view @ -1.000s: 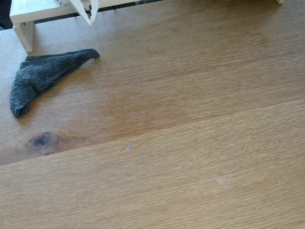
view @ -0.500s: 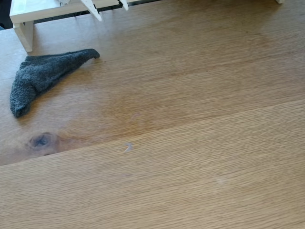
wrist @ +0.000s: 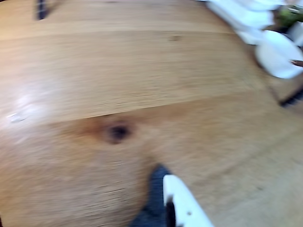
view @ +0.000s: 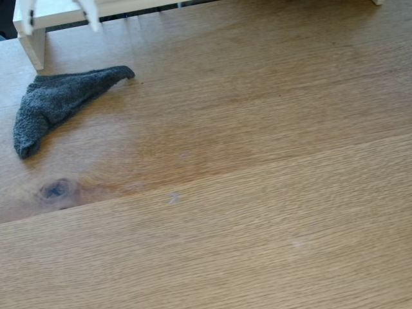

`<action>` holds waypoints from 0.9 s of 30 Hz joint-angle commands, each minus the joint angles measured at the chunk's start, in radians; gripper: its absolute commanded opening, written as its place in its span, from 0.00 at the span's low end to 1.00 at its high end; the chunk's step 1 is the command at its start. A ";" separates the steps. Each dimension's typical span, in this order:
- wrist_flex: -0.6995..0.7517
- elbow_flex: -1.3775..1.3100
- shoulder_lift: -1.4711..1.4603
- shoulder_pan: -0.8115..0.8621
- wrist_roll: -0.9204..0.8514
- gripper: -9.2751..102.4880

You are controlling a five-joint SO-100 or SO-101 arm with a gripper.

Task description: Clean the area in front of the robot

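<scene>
The wooden tabletop (view: 257,161) stretches across the fixed view, with a dark knot (view: 55,190) and a small pale smudge (view: 174,196). A dark grey fuzzy cloth (view: 58,100) lies flat at the left, apart from the arm. My white gripper (view: 62,26) hangs blurred at the top left edge, above and behind the cloth. Its two tips stand wide apart and hold nothing. In the wrist view one white finger (wrist: 184,208) points up from the bottom edge, with the cloth (wrist: 151,198) just behind it and the knot (wrist: 117,132) beyond.
A white raised shelf (view: 32,48) stands at the top left corner, right behind the gripper. Another faint smudge (view: 297,243) marks the lower right planks. White objects (wrist: 274,52) sit blurred at the top right of the wrist view.
The gripper has swung left along the top edge, from beside the cloth's right tip to over the shelf leg, and its fingers have spread apart. The cloth has not moved.
</scene>
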 commanded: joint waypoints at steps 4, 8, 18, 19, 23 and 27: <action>0.026 -0.072 -0.178 0.118 0.014 0.40; 0.310 -0.391 -0.368 0.144 0.092 0.41; 0.472 -0.824 -0.914 0.411 0.143 0.52; 0.446 -0.830 -0.968 0.439 0.126 0.52; 0.364 -0.830 -1.157 0.480 0.041 0.52; 0.310 -0.844 -1.308 0.465 -0.037 0.52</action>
